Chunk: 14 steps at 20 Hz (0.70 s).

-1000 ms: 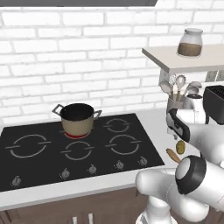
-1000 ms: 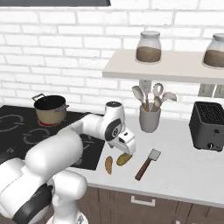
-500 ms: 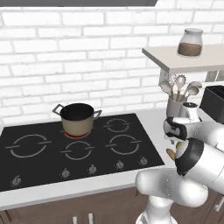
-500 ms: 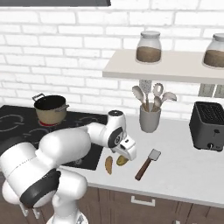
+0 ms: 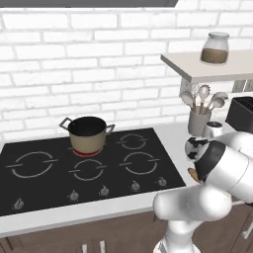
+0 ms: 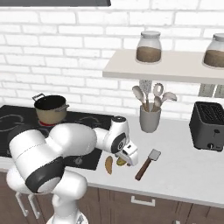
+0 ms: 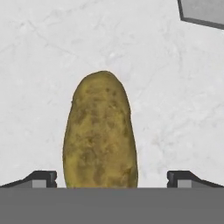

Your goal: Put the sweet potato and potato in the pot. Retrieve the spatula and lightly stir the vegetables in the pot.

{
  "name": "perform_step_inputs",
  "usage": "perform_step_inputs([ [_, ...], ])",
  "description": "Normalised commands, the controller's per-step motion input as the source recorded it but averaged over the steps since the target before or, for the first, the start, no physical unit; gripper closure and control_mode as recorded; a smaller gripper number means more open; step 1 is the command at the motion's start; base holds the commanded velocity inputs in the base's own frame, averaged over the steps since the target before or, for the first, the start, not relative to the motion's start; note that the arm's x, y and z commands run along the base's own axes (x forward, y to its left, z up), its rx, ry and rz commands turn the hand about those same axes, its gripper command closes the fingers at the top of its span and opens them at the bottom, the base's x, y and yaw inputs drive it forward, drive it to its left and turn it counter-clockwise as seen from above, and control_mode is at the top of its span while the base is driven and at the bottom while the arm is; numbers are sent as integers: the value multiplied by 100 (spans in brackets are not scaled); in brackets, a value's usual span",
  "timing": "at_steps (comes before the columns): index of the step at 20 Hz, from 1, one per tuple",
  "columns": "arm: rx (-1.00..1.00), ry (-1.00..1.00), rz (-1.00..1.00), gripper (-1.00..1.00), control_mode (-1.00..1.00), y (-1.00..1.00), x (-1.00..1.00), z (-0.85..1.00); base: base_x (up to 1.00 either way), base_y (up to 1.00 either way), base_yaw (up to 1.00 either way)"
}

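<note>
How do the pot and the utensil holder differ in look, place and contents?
The pot is tan, squat, with loop handles; the utensil holder is grey, taller, without handles. The pot sits on the black cooktop; the holder stands on the white counter under the shelf. The pot looks empty; the holder carries spoons. Both are round, open-topped and upright.

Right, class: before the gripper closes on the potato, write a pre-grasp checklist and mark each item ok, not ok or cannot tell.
1. Gripper open: ok, fingertips stand wide apart.
2. Potato centred between the fingertips: ok in the hand view.
3. Fingertips low enough to close on the potato: cannot tell.
4. Spatula clear of the grasp: ok, it lies apart on the counter.
5. Sweet potato clear of the gripper: cannot tell, it lies close beside the hand.
6. Pot uncovered and ready on the stove: ok.
</note>
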Motion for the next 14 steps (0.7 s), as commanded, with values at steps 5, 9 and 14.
perform_step_inputs([
  [5, 0, 0, 0, 100, -100, 0, 5, -23, 0, 0, 0],
  [9, 0, 0, 0, 100, -100, 0, 2, -10, 0, 0, 0],
  [14, 0, -13, 0, 100, -100, 4, -1, 20, 0, 0, 0],
])
